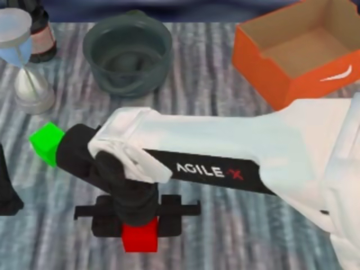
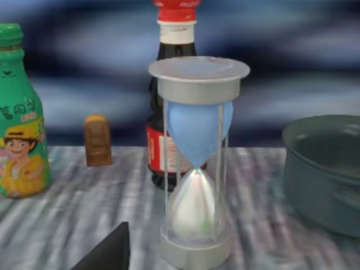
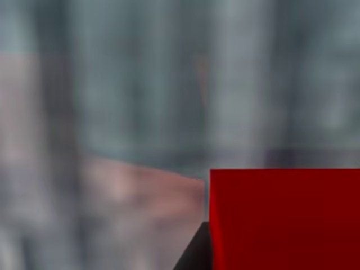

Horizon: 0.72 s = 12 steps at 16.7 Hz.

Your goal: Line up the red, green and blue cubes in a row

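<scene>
The red cube (image 1: 140, 239) sits near the table's front, left of centre, under my right gripper (image 1: 139, 226), whose arm reaches in across the table from the right. In the right wrist view the red cube (image 3: 284, 219) fills the near corner, with one dark finger (image 3: 194, 256) pressed against its side; the gripper is shut on it. The green cube (image 1: 46, 142) rests on the table at the left, behind and to the left of that gripper. The blue cube is out of view. My left arm (image 1: 7, 194) stays parked at the left edge.
An hourglass (image 1: 25, 62) and a dark bottle (image 1: 42, 34) stand at the back left, and a dark green pot (image 1: 128, 53) at back centre. An open orange box (image 1: 298, 50) is at the back right. A green bottle (image 2: 17, 112) and a brown block (image 2: 97, 140) stand farther off.
</scene>
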Available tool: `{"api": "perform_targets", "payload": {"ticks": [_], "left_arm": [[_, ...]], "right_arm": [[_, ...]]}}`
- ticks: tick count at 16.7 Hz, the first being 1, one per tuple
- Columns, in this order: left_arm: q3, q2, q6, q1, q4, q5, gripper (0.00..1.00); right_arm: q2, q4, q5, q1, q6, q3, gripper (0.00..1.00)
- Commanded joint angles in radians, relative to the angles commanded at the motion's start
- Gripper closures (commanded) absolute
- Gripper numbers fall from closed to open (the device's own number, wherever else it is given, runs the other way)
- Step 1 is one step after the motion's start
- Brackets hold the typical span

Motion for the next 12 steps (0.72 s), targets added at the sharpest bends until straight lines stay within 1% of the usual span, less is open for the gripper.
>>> {"api": "perform_targets", "payload": {"ticks": [8,9,12], "left_arm": [[0.000,0.000,0.000,0.000,0.000,0.000,0.00],[0.000,0.000,0.000,0.000,0.000,0.000,0.00],[0.000,0.000,0.000,0.000,0.000,0.000,0.00]], "right_arm": [[0.000,0.000,0.000,0.000,0.000,0.000,0.02],[0.000,0.000,0.000,0.000,0.000,0.000,0.00],[0.000,0.000,0.000,0.000,0.000,0.000,0.00]]}}
